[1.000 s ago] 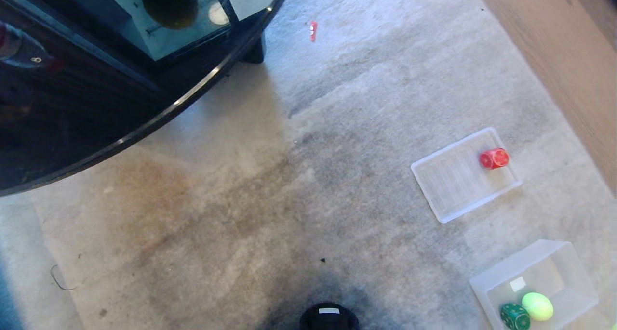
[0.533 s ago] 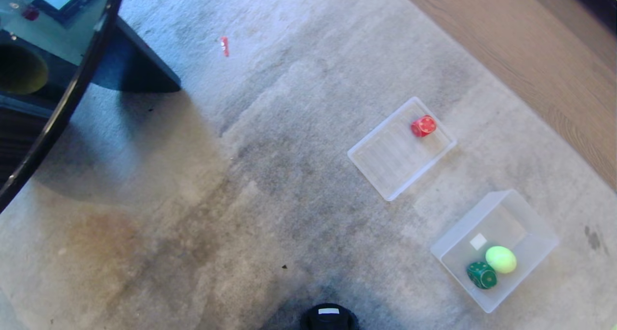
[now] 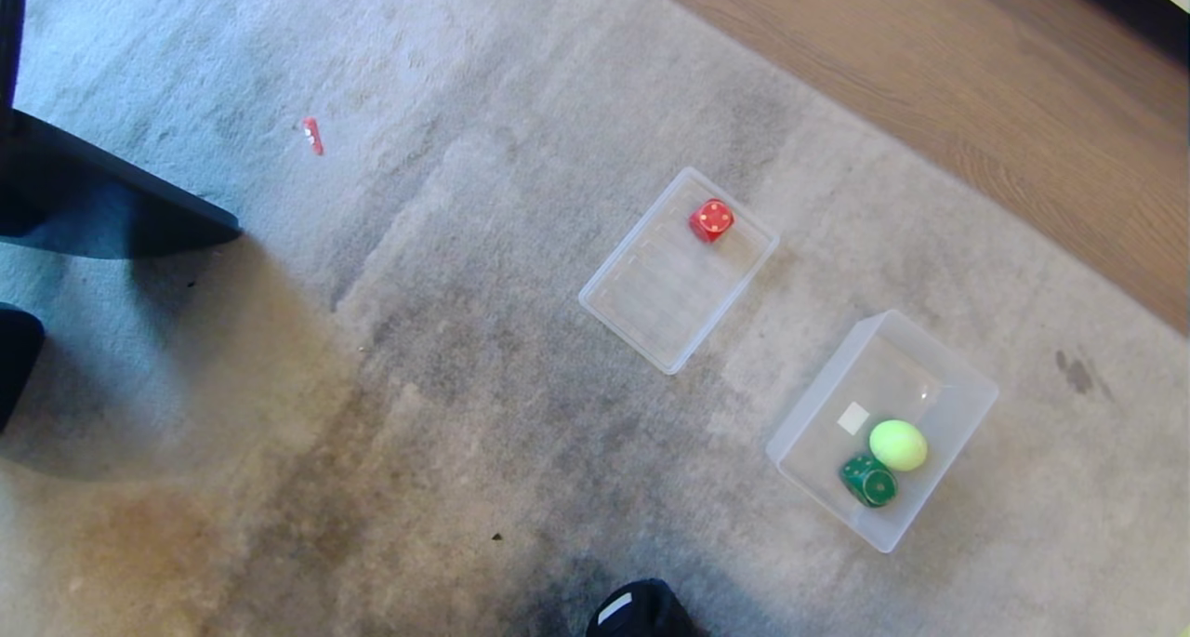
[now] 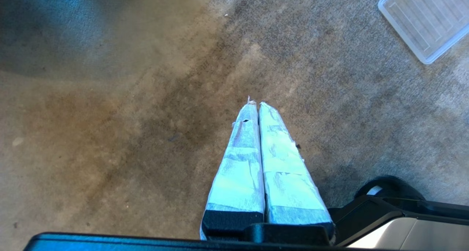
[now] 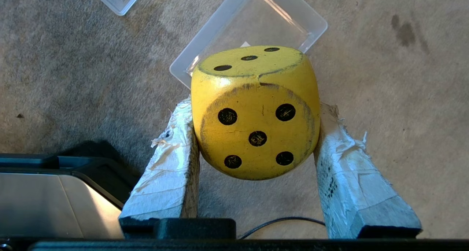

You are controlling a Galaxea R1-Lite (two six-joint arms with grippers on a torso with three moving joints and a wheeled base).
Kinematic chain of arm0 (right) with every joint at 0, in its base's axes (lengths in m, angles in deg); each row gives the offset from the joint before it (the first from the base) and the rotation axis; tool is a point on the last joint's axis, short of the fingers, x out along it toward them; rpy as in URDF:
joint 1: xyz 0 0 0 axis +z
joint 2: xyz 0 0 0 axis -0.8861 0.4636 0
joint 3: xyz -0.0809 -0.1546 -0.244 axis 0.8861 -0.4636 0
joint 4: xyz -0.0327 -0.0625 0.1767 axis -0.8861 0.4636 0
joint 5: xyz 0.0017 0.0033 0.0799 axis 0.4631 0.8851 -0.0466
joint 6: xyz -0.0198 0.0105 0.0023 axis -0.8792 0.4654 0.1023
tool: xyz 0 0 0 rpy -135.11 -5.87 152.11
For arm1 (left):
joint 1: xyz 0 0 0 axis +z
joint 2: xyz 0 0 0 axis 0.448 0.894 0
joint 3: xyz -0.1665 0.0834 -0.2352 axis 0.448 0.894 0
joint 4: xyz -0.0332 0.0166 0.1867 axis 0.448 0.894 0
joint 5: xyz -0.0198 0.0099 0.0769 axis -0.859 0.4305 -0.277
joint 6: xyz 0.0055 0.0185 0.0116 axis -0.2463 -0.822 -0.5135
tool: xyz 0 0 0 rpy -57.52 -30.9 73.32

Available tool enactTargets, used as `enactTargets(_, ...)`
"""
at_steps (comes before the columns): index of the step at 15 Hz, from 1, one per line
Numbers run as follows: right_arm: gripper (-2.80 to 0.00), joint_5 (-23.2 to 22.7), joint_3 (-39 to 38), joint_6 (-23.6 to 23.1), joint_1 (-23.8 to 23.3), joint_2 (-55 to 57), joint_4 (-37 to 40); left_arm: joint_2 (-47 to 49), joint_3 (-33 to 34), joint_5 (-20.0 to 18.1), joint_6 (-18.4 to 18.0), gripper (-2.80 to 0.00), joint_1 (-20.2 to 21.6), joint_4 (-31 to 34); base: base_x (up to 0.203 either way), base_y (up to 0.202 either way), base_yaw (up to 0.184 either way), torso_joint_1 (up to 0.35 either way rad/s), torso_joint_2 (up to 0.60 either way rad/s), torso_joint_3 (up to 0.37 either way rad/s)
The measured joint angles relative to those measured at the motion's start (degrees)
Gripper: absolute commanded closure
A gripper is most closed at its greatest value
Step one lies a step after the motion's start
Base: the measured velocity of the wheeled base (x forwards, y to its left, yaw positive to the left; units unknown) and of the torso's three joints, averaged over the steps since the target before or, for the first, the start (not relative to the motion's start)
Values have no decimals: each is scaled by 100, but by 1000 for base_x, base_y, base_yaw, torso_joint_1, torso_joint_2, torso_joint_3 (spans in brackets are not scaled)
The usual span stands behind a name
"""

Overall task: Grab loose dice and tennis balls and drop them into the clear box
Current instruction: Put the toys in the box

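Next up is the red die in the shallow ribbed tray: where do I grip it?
Come from above onto the red rounded-corner die, squeezing two opposite flat faces. It sits near a corner of the shallow ribbed clear tray, whose low rim probably blocks a sideways approach.

A worn yellow die with black pips sits clamped between the taped fingers of the right gripper, five-face toward the wrist. Beyond the gripper, on carpet, lies the deep clear plastic box, holding a green die touching a fuzzy yellow-green tennis ball. A red die rests farther off.
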Motion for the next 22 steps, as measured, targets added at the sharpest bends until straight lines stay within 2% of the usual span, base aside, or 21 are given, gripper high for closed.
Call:
enactTargets(6, 0, 0, -5, -9, 0, 0, 0, 0, 0, -13, -7, 0, 0, -2, 0, 0, 0, 0, 0, -16)
enactTargets(18, 0, 0, -7, -35, 0, 0, 0, 0, 0, -25, -45, 0, 0, -2, 0, 0, 0, 1, 3, -195)
enactTargets(22, 0, 57, -5, -2, 0, 2, -9, 0, 0, 4, 26, 0, 0, -6, 0, 0, 0, 2, 4, -58)
